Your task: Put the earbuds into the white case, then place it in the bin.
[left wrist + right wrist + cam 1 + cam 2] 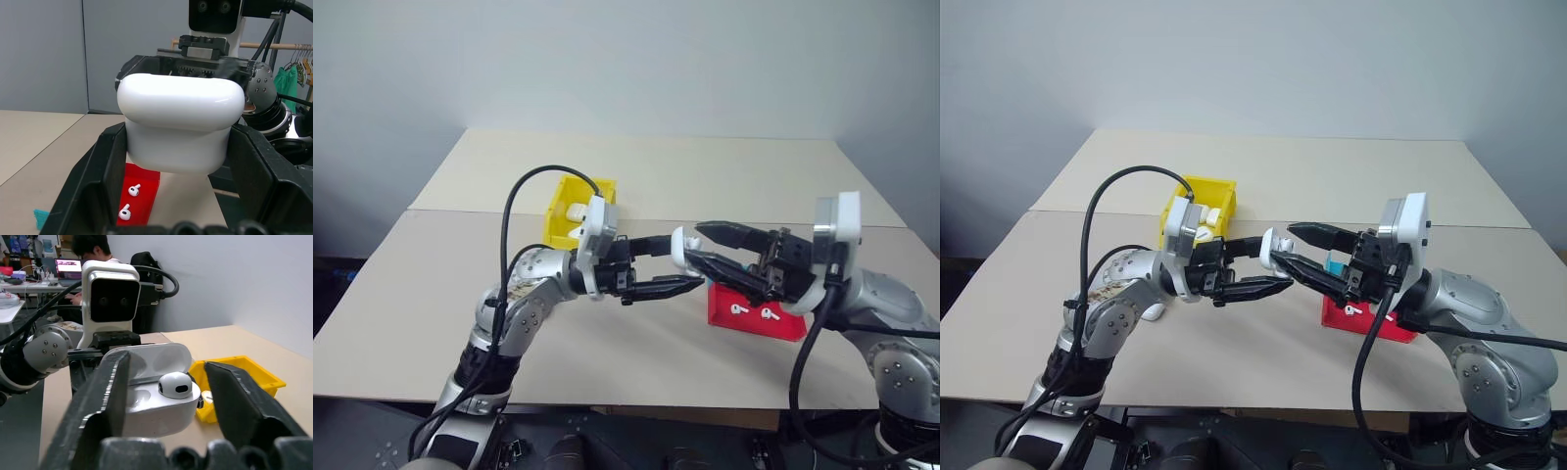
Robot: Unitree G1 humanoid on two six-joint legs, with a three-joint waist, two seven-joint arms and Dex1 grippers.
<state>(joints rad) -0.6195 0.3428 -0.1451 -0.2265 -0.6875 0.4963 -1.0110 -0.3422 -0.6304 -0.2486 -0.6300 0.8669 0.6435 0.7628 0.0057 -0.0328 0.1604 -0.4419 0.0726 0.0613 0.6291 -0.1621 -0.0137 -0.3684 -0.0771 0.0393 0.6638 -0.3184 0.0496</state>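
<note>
The white case (156, 396), lid flipped up, holds one earbud (176, 384); two more earbuds (751, 311) lie in the red tray (756, 315). The left gripper (671, 266) is clenched on the case, while the right gripper (705, 247) stands released around it. The yellow bin (1205, 201), at ten o'clock from the case, holds white cases.

Centre of frame is crowded: left gripper (674, 264) and right gripper (705, 245) meet tip to tip above the table (705, 166), with the open white case (156, 401) clamped between the left's fingers and the right's jaws spread on either side of it. Yellow bin (560, 206) stands just behind the left wrist, left of centre. Red tray (783, 323) lies under the right gripper, lower right. Upper part of the table is bare, as is its left edge.
</note>
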